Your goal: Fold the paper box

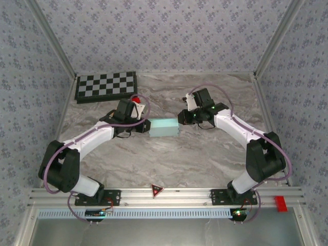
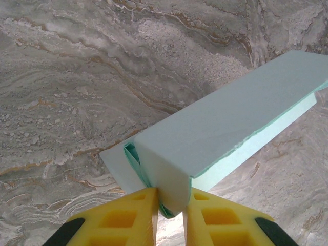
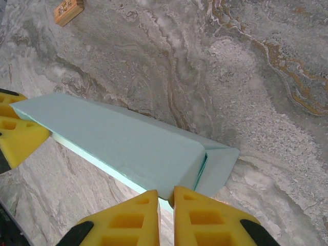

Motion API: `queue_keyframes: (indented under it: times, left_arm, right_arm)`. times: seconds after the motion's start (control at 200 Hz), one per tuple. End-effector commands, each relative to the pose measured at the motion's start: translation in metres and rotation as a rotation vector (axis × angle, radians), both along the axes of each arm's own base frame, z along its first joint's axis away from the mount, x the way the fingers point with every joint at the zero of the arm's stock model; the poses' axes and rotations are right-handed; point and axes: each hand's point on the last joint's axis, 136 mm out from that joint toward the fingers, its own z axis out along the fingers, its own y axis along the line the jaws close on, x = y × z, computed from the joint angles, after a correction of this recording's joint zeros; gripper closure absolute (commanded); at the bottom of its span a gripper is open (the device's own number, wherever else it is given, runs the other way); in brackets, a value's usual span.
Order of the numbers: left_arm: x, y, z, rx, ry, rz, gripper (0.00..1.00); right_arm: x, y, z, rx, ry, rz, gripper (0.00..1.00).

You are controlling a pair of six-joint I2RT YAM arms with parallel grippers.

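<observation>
— Arm poses?
— Both reach inward, elbows out. The left gripper (image 2: 171, 197) pinches one end of the paper box (image 1: 163, 127), and the right gripper (image 3: 166, 197) pinches the other.
— Clearance?
— The box sits mid-table. There is bare marble tabletop (image 1: 169, 164) nearward, and the checkerboard (image 1: 106, 86) is well apart.

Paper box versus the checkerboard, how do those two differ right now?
The paper box is plain pale cyan; the checkerboard is black-and-white squares. The paper box is smaller than the checkerboard. The paper box is pinched at its ends by the left gripper and right gripper; the checkerboard lies untouched at the far left of the table. Both are rectangular.
</observation>
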Motion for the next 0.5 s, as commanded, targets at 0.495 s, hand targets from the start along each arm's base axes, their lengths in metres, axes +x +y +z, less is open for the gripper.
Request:
queue_keyframes:
  times: [0.495]
  left_arm:
    - [-0.009, -0.002, 0.010, -0.019, -0.016, -0.033, 0.71]
  right_arm:
    - [-0.030, -0.012, -0.046, -0.117, 0.160, 0.001, 0.87]
